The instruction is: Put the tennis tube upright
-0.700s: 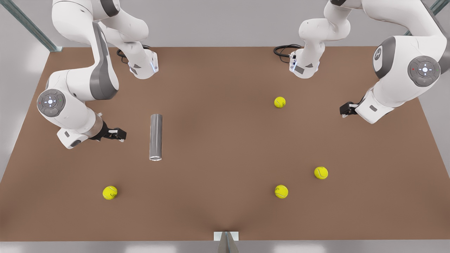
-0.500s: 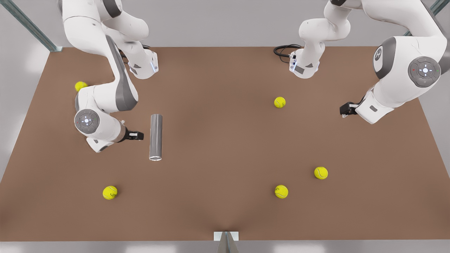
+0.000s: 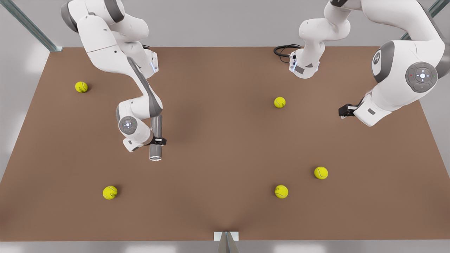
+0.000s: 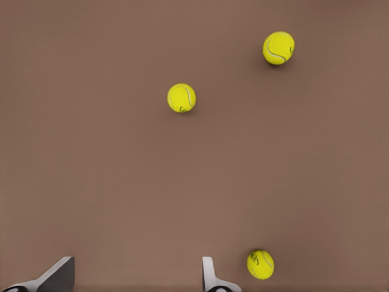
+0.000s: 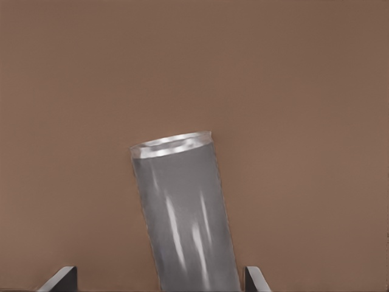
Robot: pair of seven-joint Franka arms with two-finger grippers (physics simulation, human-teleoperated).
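The tennis tube (image 3: 155,150) is a slim grey metallic cylinder lying flat on the brown table (image 3: 225,140), left of centre in the front view. Its lighter rim (image 3: 155,159) points toward the table's near edge. My right gripper (image 3: 159,141) is at the tube's near half, open. In the right wrist view the tube (image 5: 182,213) lies between the right gripper's (image 5: 158,278) two fingertips, with a gap on each side. My left gripper (image 3: 342,111) waits above the table at the front view's right. It is open, with nothing between its fingertips (image 4: 209,277).
Several yellow-green tennis balls lie scattered on the table: one at the back left (image 3: 81,86), one front left (image 3: 110,192), one right of centre (image 3: 280,102) and two front right (image 3: 281,191), (image 3: 321,173). Both arm bases stand along the back edge.
The right arm has swung in toward the tube, and its gripper now straddles it. That uncovered the back-left ball. The tube and the left arm have barely moved.
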